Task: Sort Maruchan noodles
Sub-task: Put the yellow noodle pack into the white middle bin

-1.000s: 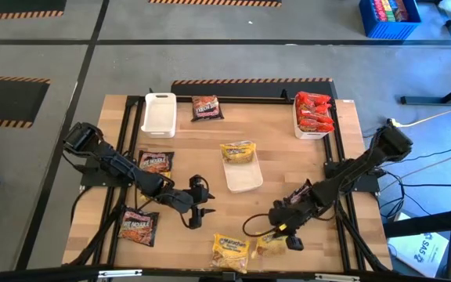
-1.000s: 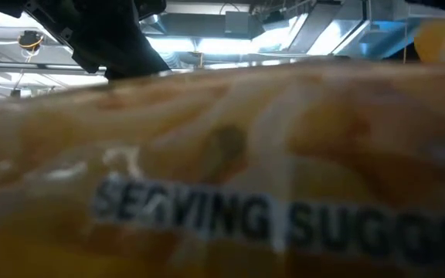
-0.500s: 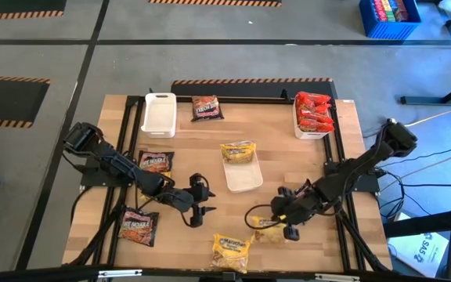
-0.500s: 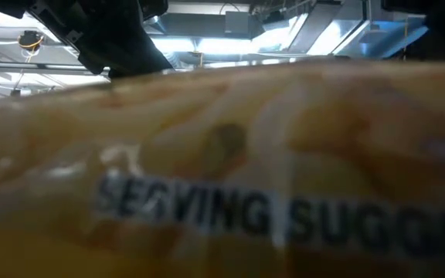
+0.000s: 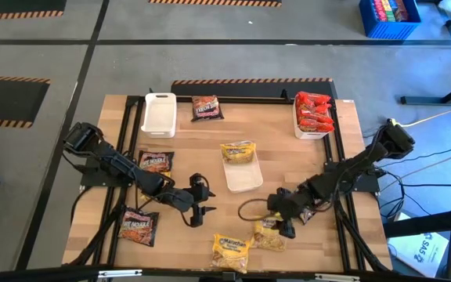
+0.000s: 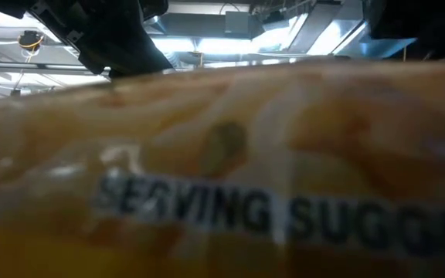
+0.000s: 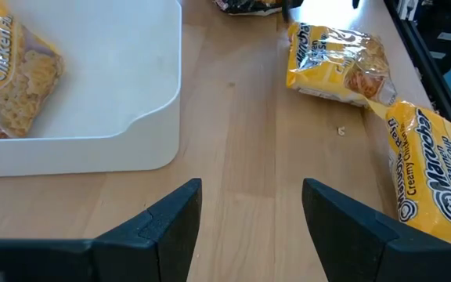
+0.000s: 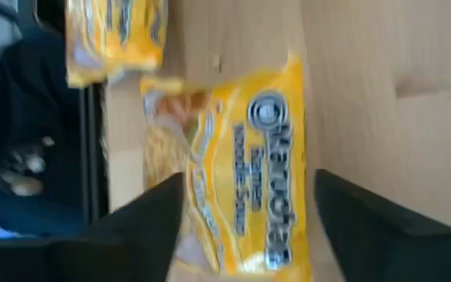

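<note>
Sitting spot: yellow Maruchan packet (image 5: pixel 270 234) flat near the counter (image 5: pixel 280 157) front edge, second yellow packet (image 5: pixel 230 251) beside it
Right gripper (image 5: pixel 286 226): fingers apart, over it
Left gripper (image 5: pixel 202 217): fingers apart, empty
Risk: I'd guess the crinkly wrapper slips, or gets nudged off the edge

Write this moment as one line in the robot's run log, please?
right gripper: open, over yellow noodle packet lying on table | left gripper: open, empty, waiting | centre tray: one yellow packet
</note>
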Action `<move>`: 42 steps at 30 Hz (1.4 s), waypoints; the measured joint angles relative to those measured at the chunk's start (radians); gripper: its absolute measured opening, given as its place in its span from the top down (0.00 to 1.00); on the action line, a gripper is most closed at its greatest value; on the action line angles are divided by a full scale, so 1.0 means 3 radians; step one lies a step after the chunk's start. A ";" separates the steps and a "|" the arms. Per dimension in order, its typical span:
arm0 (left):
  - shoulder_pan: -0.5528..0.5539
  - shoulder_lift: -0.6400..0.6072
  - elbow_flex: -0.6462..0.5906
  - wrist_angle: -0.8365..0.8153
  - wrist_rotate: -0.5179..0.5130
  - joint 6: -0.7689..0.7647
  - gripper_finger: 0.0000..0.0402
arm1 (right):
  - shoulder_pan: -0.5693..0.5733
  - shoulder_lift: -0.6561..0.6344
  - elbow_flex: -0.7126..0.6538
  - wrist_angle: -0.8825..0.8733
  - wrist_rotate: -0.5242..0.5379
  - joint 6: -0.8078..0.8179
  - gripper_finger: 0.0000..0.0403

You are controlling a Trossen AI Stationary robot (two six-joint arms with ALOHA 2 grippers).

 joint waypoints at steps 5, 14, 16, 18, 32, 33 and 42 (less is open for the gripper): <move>0.0000 0.0000 0.0000 0.0002 0.0019 -0.0001 0.46 | -0.0158 0.0066 -0.0096 0.0000 -0.0102 -0.0024 0.10; 0.0006 0.0000 0.0000 0.0003 0.0194 -0.0038 0.46 | -0.0263 0.0446 -0.0348 0.0724 -0.0692 0.0058 0.04; 0.0006 0.0000 0.0000 0.0003 0.0197 -0.0038 0.46 | -0.0262 0.0549 -0.0342 0.0797 -0.0794 0.0073 0.05; 0.0006 0.0000 0.0000 0.0006 0.0198 -0.0038 0.46 | -0.0269 0.0643 -0.0343 0.0920 -0.0900 0.0074 0.07; 0.0006 0.0000 0.0000 0.0021 0.0195 -0.0037 0.46 | -0.0258 0.1065 -0.0338 0.1807 -0.1394 0.0217 0.28; 0.0006 0.0000 0.0000 0.0021 0.0190 -0.0037 0.46 | -0.0258 0.1116 -0.0337 0.1861 -0.1413 0.0227 0.30; 0.0006 0.0000 0.0000 0.0022 0.0182 -0.0036 0.46 | -0.0253 0.1243 -0.0337 0.2026 -0.1517 0.0218 0.43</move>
